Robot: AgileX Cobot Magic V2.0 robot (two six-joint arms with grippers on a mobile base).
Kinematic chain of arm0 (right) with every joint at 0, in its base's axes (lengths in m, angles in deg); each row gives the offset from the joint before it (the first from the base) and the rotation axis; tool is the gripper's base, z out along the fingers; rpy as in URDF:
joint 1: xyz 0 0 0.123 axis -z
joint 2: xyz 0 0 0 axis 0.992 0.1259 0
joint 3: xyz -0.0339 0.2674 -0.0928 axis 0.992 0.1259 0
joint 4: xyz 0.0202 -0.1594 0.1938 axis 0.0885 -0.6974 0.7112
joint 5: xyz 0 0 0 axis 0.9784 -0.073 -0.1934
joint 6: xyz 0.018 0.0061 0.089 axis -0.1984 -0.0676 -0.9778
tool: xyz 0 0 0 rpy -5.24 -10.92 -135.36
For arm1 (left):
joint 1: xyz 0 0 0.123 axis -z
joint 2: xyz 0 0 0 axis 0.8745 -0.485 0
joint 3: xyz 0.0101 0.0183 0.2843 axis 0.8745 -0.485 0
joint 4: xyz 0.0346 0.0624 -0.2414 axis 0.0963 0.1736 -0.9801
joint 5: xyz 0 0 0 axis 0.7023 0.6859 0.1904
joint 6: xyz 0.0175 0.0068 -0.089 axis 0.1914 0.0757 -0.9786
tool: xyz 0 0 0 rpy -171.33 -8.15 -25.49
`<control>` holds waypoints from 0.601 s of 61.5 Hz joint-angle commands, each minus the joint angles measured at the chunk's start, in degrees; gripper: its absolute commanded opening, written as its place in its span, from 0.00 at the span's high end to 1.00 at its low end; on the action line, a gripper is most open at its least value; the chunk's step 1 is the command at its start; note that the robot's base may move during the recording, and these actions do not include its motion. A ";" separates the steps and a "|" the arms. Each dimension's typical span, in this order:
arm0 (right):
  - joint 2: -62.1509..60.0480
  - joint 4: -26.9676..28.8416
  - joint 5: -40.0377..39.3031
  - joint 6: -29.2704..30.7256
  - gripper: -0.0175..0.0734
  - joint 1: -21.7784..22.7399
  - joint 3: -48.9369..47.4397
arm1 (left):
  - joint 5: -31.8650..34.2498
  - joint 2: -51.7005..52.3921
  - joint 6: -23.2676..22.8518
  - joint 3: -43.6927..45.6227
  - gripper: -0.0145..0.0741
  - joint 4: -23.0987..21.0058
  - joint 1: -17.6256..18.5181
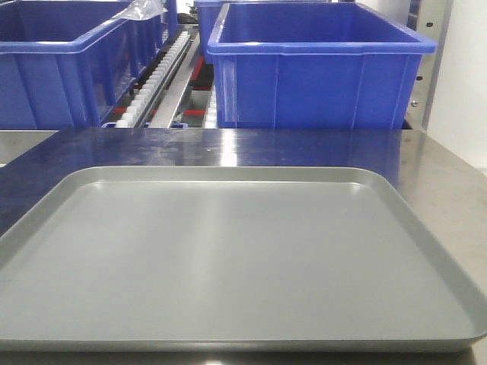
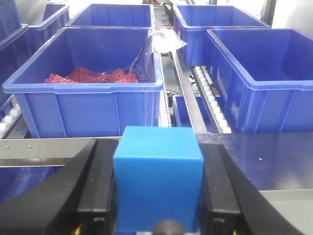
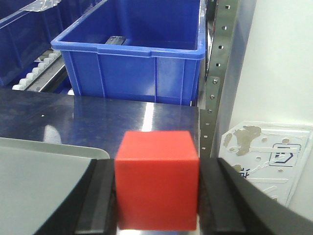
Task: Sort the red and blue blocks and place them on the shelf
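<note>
Both blocks are in hand, neither placed. My left hand [image 2: 159, 196] is clamped on the blue block [image 2: 158, 166], and my right hand [image 3: 156, 196] on the red block [image 3: 156, 171]. The tray [image 1: 228, 258] on the table [image 1: 228, 144] holds nothing. The shelf [image 2: 212, 105] with blue bins [image 2: 93, 103] sits ahead of both hands. I judge both drops are left.

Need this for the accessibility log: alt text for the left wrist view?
The left gripper clamps a sky-blue block between its black fingers, low and centre in the frame. Beyond it, large dark-blue bins sit on the shelf with white roller rails; the nearest left bin holds red material.
</note>
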 commanded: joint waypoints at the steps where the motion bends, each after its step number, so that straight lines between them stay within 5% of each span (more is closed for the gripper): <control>1: 0.54 -0.42 -4.85 0.37 0.75 0.43 -1.53 | 5.59 -0.48 0.03 1.60 0.70 -0.15 -0.07; 37: 0.54 -0.42 -4.85 0.37 0.75 0.43 -1.53 | 5.59 -0.48 0.03 1.60 0.70 -0.15 -0.07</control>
